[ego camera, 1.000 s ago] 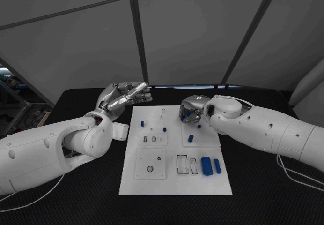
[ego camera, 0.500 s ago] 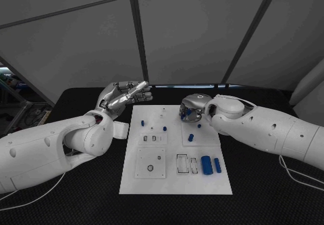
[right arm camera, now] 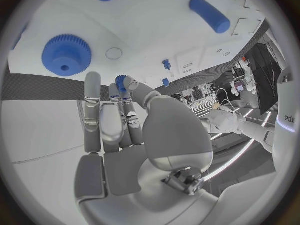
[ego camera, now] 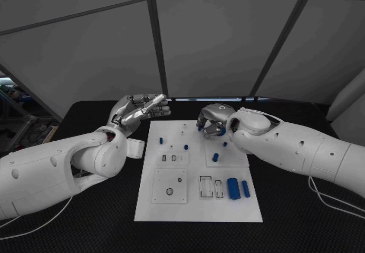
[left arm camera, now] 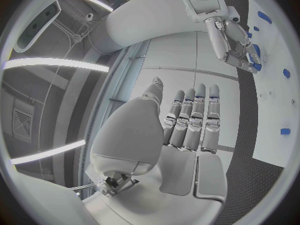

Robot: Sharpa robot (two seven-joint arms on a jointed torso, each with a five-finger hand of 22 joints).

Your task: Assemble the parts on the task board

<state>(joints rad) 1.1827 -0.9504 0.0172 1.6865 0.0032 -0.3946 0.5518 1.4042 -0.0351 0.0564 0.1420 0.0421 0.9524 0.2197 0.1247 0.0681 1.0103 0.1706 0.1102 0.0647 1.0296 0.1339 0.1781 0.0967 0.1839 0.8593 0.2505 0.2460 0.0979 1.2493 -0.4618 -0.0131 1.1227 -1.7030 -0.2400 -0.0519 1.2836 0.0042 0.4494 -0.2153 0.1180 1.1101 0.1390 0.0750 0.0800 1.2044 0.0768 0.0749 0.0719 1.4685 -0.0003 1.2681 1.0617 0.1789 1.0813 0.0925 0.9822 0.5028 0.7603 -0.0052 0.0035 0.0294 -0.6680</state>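
The white task board [ego camera: 198,205] lies in the middle of the black table. My right hand [ego camera: 211,122] hovers over its far right part and pinches a small blue part [right arm camera: 120,80] between thumb and fingertips. Just beside that hand a blue gear [ego camera: 224,143] lies on the board, seen again in the right wrist view [right arm camera: 65,54]. A short blue cylinder [ego camera: 215,156] lies nearer me. My left hand [ego camera: 141,110] is raised off the board's far left corner, fingers straight and side by side [left arm camera: 190,117], holding nothing.
Two small blue pegs [ego camera: 160,140] [ego camera: 185,146] stand on the board's left half. A thick blue cylinder [ego camera: 233,187] and a thinner one [ego camera: 245,187] lie at the near right beside rectangular slots [ego camera: 205,185]. Black table [ego camera: 296,221] surrounds the board.
My right hand has shifted a little left and toward the far edge, uncovering the blue gear. The left hand has hardly moved.
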